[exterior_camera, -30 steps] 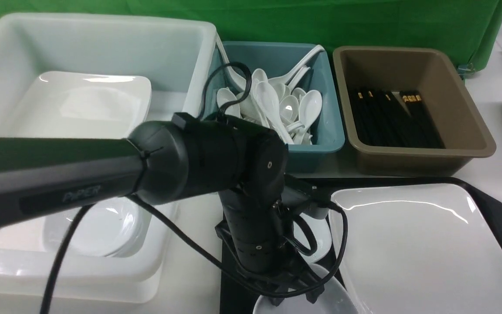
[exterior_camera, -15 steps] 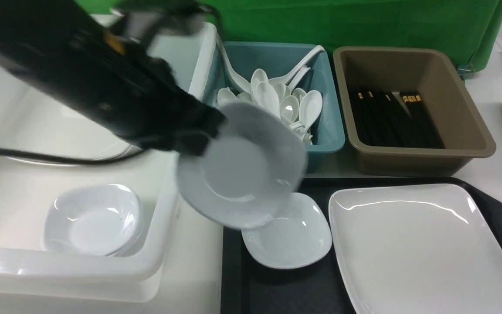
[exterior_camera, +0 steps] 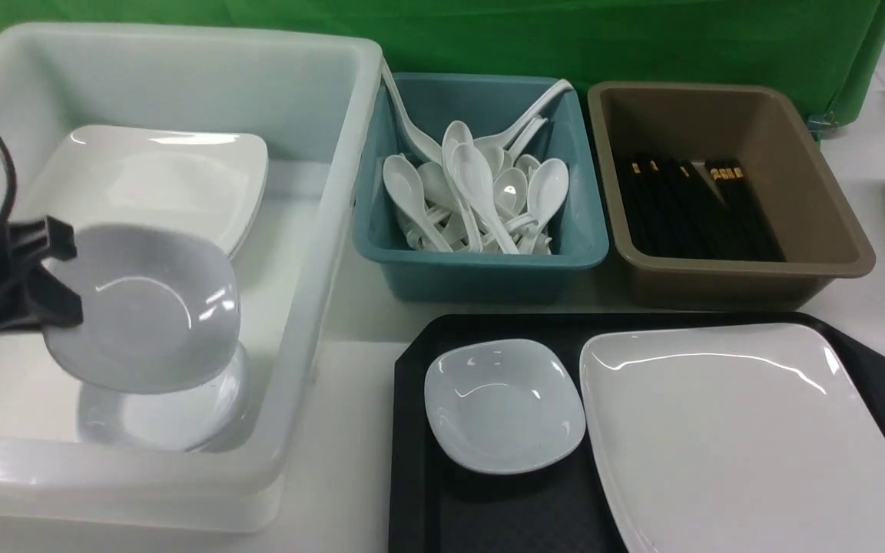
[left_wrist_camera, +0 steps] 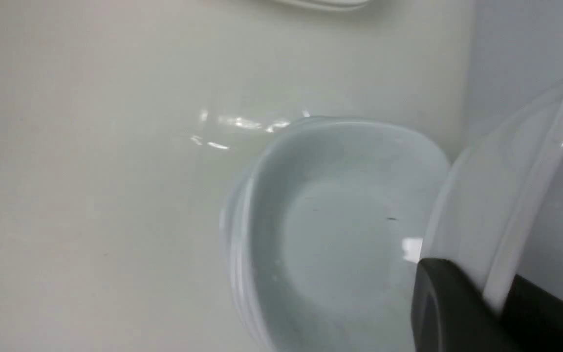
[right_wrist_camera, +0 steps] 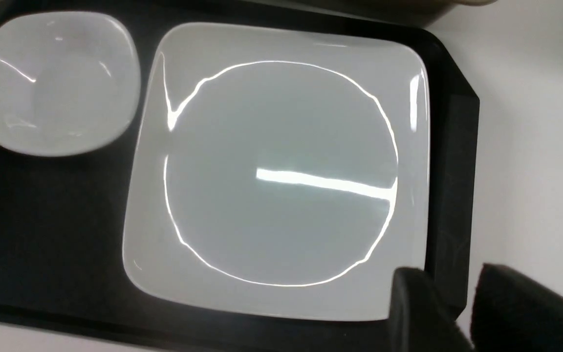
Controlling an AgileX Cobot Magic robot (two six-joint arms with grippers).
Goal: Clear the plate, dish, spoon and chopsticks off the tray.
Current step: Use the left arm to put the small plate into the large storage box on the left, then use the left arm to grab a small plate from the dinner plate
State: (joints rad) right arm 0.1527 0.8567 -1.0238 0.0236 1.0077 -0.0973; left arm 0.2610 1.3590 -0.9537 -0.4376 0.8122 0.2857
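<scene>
Gripped in left claw [exterior_camera: 64, 275], shut tight on its left rim: small deep white squarish glossy dish [exterior_camera: 154, 307], tilted, hanging inside large white plastic tub [exterior_camera: 181, 69] at left, just above stack of matching small dishes [exterior_camera: 166, 418]. Judged light, stiff, slick-glazed, likely to chip. Rim pinch looks right; best lowered flat onto stack before letting go, not dropped.

Sitting on black plastic rectangular tray [exterior_camera: 488, 507] at near right: second small white dish [exterior_camera: 504, 407] at its left, large glossy white squarish plate [exterior_camera: 742, 438] just beside it on the right, filling most of the tray. Plate probably heavier: wide, with shallow upturned rim and little to bite on, so take at a rim edge; near-right corner looks reachable.

In right wrist view: right claw [right_wrist_camera: 452, 293] partly open, holding nothing, hovering by plate's corner over tray rim.

No spoon or chopsticks on tray. White soup spoons [exterior_camera: 481, 192] piled in teal tub [exterior_camera: 481, 269], black chopsticks [exterior_camera: 696, 207] in brown tub [exterior_camera: 750, 276], both beyond tray on white tabletop [exterior_camera: 350, 461].
</scene>
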